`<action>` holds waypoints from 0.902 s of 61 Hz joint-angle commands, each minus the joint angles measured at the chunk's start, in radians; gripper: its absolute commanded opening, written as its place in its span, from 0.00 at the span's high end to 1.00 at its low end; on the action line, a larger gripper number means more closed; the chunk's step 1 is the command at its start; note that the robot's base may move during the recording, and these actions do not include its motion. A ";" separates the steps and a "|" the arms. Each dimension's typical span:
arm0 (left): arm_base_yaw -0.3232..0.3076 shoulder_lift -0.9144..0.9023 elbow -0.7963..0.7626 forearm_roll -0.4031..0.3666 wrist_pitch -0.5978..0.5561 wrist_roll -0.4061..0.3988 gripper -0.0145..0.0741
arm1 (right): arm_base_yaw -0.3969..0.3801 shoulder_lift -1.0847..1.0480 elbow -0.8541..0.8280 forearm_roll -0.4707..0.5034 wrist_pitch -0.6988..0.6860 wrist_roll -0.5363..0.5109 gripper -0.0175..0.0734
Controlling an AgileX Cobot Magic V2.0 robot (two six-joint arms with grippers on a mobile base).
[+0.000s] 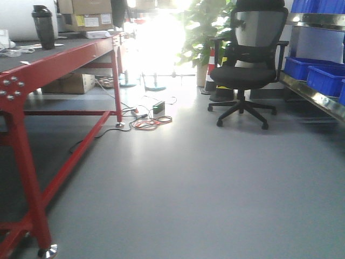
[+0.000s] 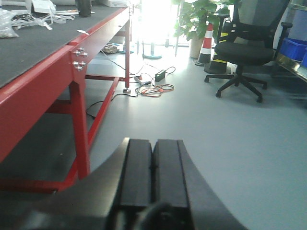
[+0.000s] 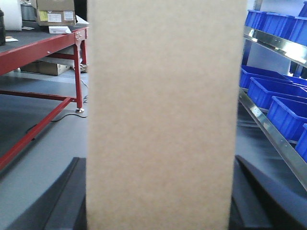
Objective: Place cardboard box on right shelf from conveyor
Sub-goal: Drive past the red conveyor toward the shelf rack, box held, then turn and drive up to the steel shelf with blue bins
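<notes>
Tan cardboard fills the middle of the right wrist view. The cardboard box (image 3: 163, 96) stands upright in the right gripper (image 3: 160, 196), whose dark jaws press on its two sides and hold it. To the right of this gripper is the shiny steel shelf (image 3: 276, 42) with blue bins (image 3: 288, 112) on it, apart from the box. To its left is a red table (image 3: 43, 45). The left gripper (image 2: 153, 153) has its jaws pressed flat together with nothing between them, above the grey floor (image 2: 216, 134).
</notes>
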 commanded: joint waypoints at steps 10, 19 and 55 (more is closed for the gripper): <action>-0.001 -0.005 0.006 -0.006 -0.085 0.000 0.97 | -0.004 0.009 -0.030 -0.009 -0.108 -0.011 0.80; -0.001 -0.005 0.006 -0.006 -0.085 0.000 0.97 | -0.004 0.009 -0.030 -0.009 -0.108 -0.011 0.80; -0.001 -0.005 0.006 -0.006 -0.085 0.000 0.97 | -0.004 0.009 -0.030 -0.009 -0.108 -0.011 0.80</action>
